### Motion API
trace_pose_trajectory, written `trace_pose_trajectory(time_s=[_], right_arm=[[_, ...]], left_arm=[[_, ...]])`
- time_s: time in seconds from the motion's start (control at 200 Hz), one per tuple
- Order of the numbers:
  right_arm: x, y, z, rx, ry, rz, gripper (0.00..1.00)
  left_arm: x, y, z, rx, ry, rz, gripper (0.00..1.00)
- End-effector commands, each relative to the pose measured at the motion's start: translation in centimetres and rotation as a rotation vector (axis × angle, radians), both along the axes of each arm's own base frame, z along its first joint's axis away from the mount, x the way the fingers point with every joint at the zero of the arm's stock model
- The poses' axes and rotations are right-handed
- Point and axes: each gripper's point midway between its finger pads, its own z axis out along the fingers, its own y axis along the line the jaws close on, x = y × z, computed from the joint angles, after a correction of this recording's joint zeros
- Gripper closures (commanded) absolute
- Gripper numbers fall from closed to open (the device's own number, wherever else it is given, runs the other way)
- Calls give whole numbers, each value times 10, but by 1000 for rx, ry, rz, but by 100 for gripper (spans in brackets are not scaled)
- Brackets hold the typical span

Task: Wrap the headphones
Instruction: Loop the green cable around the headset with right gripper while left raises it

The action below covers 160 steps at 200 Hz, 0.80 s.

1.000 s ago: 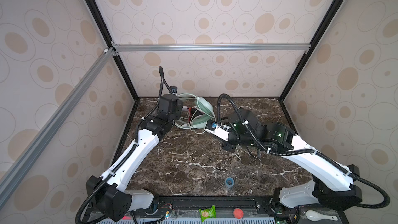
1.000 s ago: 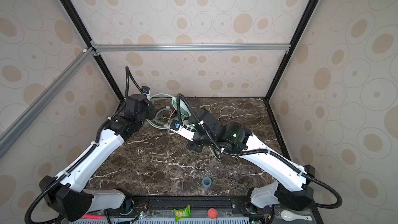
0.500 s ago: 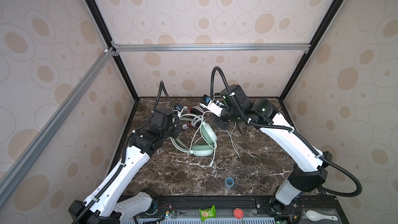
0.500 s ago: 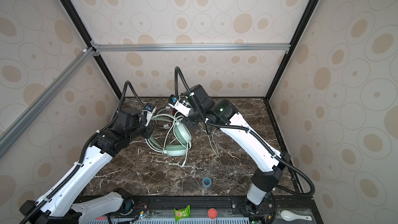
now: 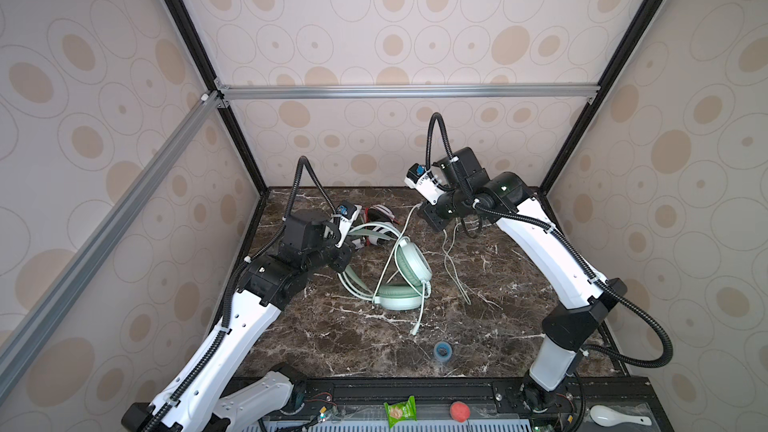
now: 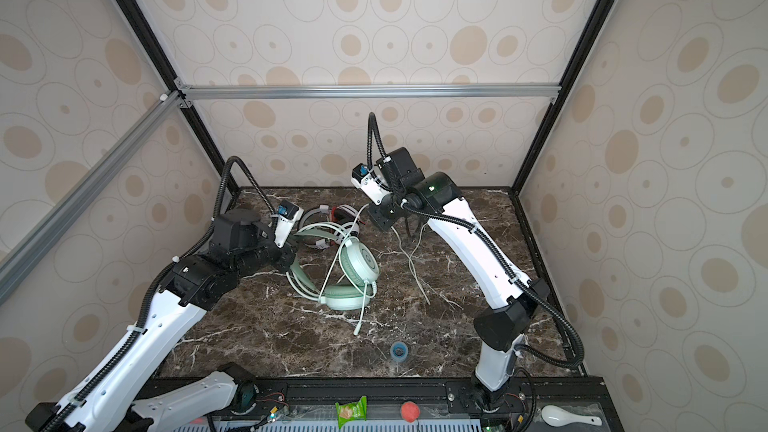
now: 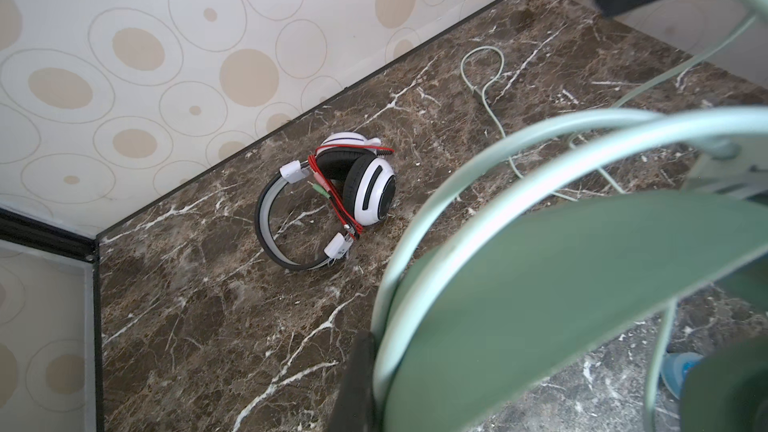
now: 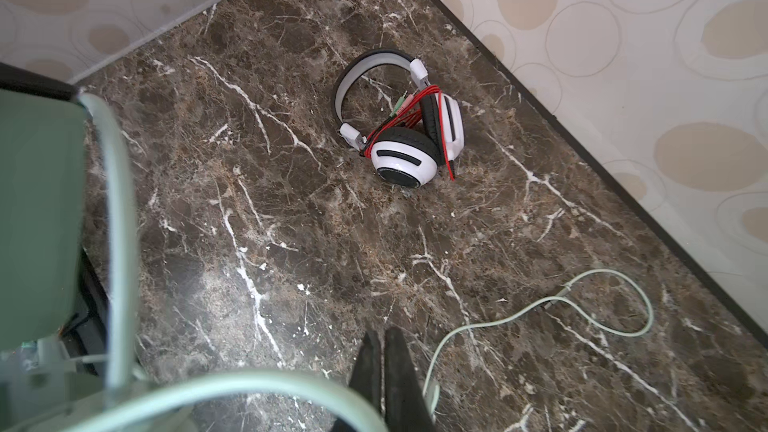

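Observation:
The mint green headphones (image 5: 405,284) (image 6: 353,280) hang above the middle of the marble table, filling the near side of the left wrist view (image 7: 561,284). My left gripper (image 5: 347,258) (image 6: 291,263) is shut on their headband; one dark finger (image 7: 357,380) shows against it. Their pale cable (image 5: 453,272) (image 6: 411,268) (image 8: 602,317) runs up to my right gripper (image 5: 468,234) (image 6: 409,233) (image 8: 380,340), which hangs above the table behind them, shut on the cable. The white-and-black headphones (image 5: 380,218) (image 6: 336,218) (image 7: 368,189) (image 8: 415,147), red cable wound round them, rest by the back wall.
A small blue tape roll (image 5: 442,352) (image 6: 399,351) sits near the table's front edge. On the front rail lie a green packet (image 5: 400,411), a red ball (image 5: 459,411) and a white spoon (image 5: 615,420). Patterned walls close three sides.
The mint headphones have come from the back of the table towards the middle in my left gripper. My right gripper has moved towards the back wall with the cable.

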Motion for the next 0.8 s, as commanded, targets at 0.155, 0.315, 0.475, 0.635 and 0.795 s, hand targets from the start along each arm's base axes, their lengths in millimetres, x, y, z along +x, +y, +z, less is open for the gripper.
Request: trace_pose_trajectory(time_s=[0.155,0.315,0.475,0.635,0.795], right_arm=[[-8,19,24,206,-35,80,96],[-12,21,29,322,-63,96,95],[-17,23,51,483,-137,123,88],[-22,24,60,579,-176,150,78],[-23,22,54,633,-159,142,74]], left_arm=[[-18,-17,106,-190,-159,-98,100],[-19,-20,153,-291,-237,-103,100],[-18,-29,191,-369,-292,-141,100],[-18,-39,225,-438,-331,-187,100],[-19,-42,254,-516,-374,-206,100]])
